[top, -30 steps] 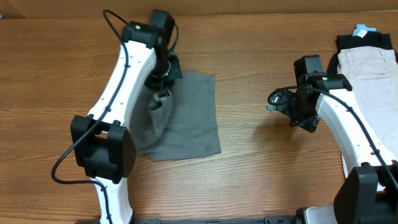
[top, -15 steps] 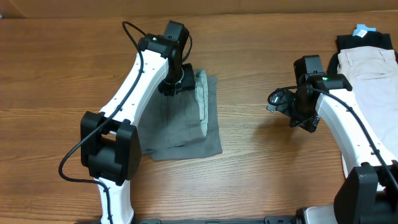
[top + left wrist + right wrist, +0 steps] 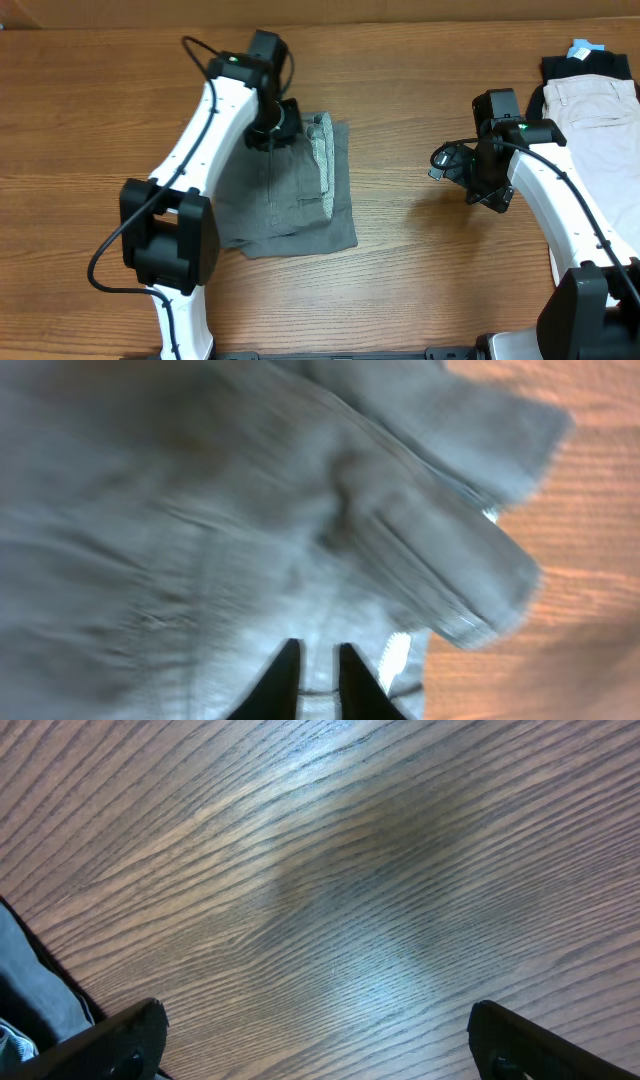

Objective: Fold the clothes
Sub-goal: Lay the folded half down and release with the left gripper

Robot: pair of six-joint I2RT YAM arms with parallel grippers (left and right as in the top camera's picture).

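The clothes, grey shorts (image 3: 300,205), lie on the wooden table left of centre, with a paler strip of the inside (image 3: 323,160) turned up along their right side. My left gripper (image 3: 272,130) hovers over their far edge. In the left wrist view the shorts (image 3: 200,510) fill most of the blurred frame, and the left gripper (image 3: 318,648) has its two dark fingers almost together, with only a narrow slit between them and nothing clearly pinched. My right gripper (image 3: 445,160) hangs wide open over bare wood (image 3: 315,1010), well to the right of the shorts.
A folded stack of beige trousers (image 3: 595,110) on a black garment (image 3: 590,65) sits at the far right edge, beside the right arm. Bare table (image 3: 410,250) lies between the shorts and the right arm.
The left gripper carried the shorts' left part over to the right and laid it down as a fold, then opened, drew back slightly left and closed again. The right arm stayed still.
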